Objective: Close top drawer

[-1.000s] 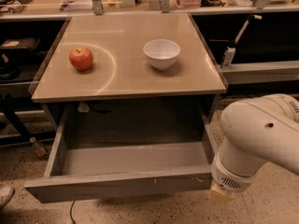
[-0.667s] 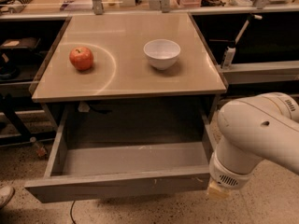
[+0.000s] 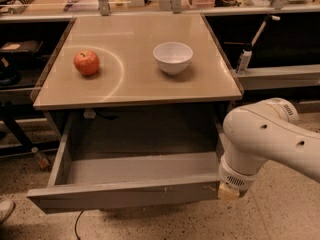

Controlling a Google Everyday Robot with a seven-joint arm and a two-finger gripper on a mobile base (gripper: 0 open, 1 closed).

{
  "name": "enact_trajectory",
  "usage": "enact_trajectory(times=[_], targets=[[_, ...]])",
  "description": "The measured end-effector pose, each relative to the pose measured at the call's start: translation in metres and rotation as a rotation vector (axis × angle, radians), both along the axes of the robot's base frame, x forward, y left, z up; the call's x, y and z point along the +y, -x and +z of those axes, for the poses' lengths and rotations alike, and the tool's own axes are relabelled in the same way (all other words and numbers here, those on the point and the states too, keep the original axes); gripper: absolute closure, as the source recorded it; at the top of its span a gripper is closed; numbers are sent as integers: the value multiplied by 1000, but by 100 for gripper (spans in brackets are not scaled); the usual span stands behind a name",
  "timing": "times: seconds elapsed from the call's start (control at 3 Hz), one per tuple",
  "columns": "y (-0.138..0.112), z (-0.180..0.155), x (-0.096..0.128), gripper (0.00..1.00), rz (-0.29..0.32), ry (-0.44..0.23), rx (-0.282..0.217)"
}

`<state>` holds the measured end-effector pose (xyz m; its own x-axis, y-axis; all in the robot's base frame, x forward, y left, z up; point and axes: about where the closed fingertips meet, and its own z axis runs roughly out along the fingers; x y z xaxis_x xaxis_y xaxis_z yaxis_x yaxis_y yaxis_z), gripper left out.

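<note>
Presently: top drawer (image 3: pixel 125 194) stands well out beneath desk (image 3: pixel 135 79). Gripper (image 3: pixel 229 192) low at right end of drawer front, touching or just beside it; open or closed, cannot tell. Step judged: contact for push. Next: steady, square shove inward.

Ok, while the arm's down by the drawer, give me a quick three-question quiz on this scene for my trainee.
1. True or false: the top drawer is fully shut.
2. Which thing lies on the table to the left of the white bowl? A. a red apple B. a banana C. a soda can
3. Fill in: as the camera sees it, the gripper is low at the ______ end of the drawer's front.
Key: 1 false, it stands pulled out with its inside showing. 2 A. 3 right.
</note>
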<state>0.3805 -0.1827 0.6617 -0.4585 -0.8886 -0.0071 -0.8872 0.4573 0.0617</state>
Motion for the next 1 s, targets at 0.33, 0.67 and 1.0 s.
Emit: enact_trajectory(times=[0.33, 0.67, 1.0], targets=[[-20, -8, -1, 100, 0, 4, -17], [-44, -10, 0, 100, 10, 11, -45], [-67, -10, 3, 100, 17, 10, -77]])
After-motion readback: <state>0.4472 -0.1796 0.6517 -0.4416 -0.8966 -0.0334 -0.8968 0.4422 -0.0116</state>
